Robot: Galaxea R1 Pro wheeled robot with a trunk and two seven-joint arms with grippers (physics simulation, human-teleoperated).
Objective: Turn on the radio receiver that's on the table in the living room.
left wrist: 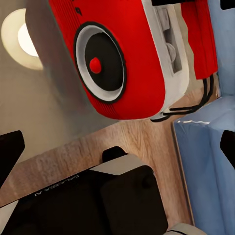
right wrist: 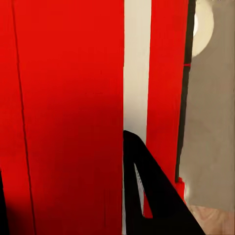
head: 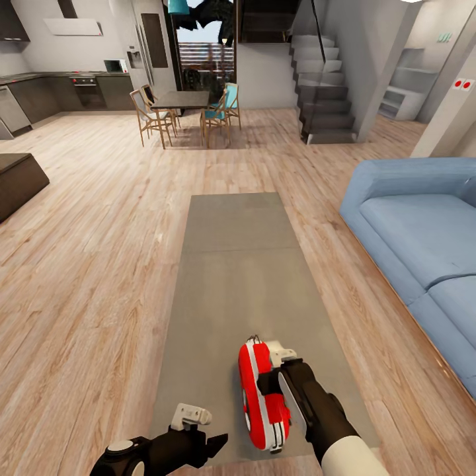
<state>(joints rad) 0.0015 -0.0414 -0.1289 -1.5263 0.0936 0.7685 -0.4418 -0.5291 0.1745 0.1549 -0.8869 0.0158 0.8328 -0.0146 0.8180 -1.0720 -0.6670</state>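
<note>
Left gripper (head: pixel 213 441): low at the table's near end, fingers spread apart, holding nothing, just beside the radio.
Right gripper (head: pixel 268 383): pressed against the radio's side; one dark finger (right wrist: pixel 147 196) lies on the red casing; it holds the radio.
Radio (head: pixel 263 395): one, held upright in the air by the right gripper, above the table's near end; glossy red with white stripes, round black dial ringed white with a red centre (left wrist: pixel 95 64), thin dark handle.
Table (head: pixel 231 264): one, long, flat grey top, running away from the robot.
Sofa (head: pixel 423 231): one, blue, right of the table.
Dining table (head: pixel 180 100): one, far back, with four wooden chairs.
Stairs (head: pixel 324 99): one flight, far right.
</note>
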